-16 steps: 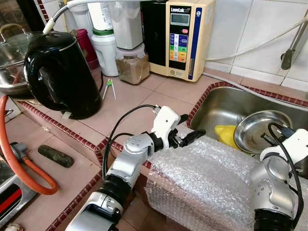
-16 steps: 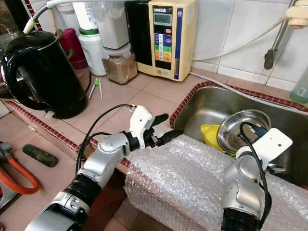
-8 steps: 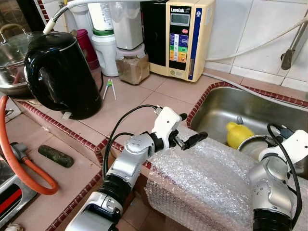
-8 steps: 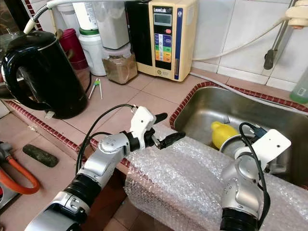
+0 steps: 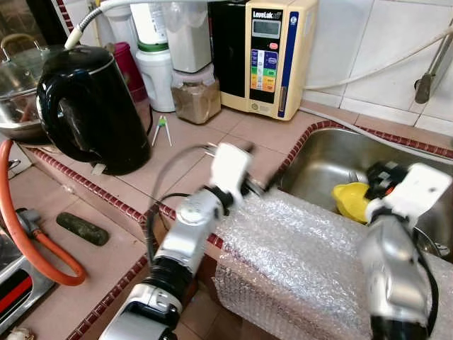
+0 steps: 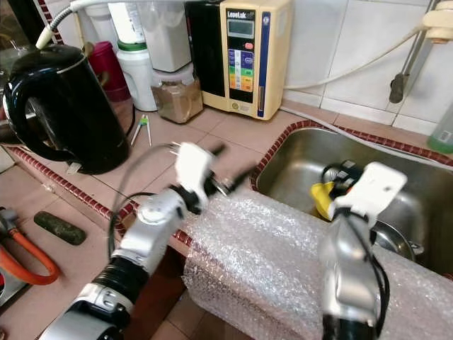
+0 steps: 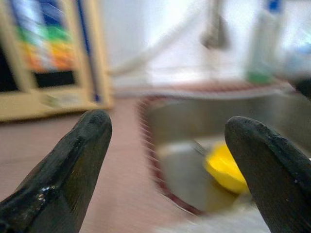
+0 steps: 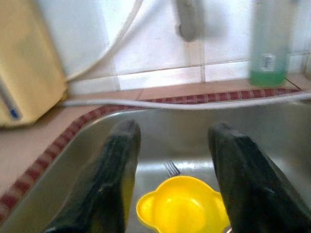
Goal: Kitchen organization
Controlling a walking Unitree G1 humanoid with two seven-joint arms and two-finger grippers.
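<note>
Two open, empty grippers hung, left gripper (image 7: 165,165) over the counter and right gripper (image 8: 170,167) over the steel sink (image 5: 333,152) at right, where the small yellow plastic cup (image 8: 182,208) looked light and slippery, best pinched by its rim.

home kitchen: sink (image 5: 333,159), kettle (image 5: 92,106)
</note>
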